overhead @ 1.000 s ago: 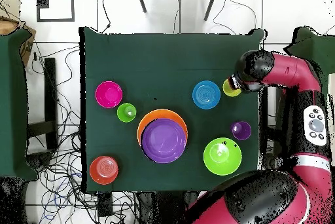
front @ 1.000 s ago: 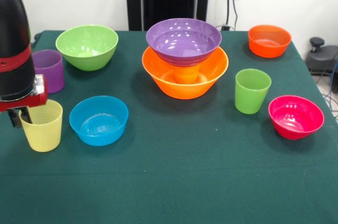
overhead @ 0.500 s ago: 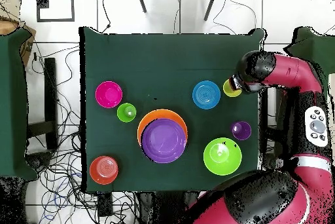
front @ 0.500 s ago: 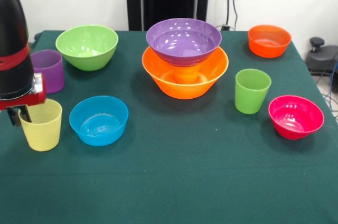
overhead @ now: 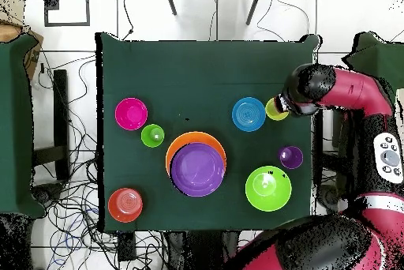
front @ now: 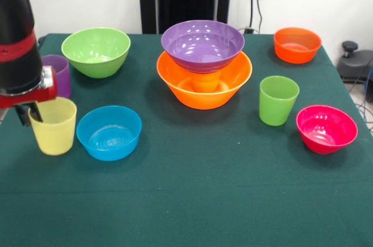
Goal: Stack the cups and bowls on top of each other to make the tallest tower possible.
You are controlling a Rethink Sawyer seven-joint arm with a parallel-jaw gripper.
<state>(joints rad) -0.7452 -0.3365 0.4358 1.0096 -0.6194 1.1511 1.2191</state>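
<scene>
My gripper (front: 32,113) is shut on the rim of the pale yellow cup (front: 55,127) at the table's left side and holds it upright, just off the cloth beside the blue bowl (front: 109,132). In the overhead view the gripper (overhead: 282,105) and the yellow cup (overhead: 275,109) sit right of the blue bowl (overhead: 248,114). The tower stands mid-table: the large orange-yellow bowl (front: 204,90), an orange cup (front: 204,81) inside it, and the purple bowl (front: 202,45) on top.
The purple cup (front: 58,72) and the light green bowl (front: 96,50) stand behind the gripper. The green cup (front: 278,100), the pink-red bowl (front: 326,129) and the orange-red bowl (front: 297,44) stand on the right. The table's left edge is close to the gripper.
The gripper has risen a little and shifted toward the blue bowl, carrying the yellow cup with it. Nothing else has moved.
</scene>
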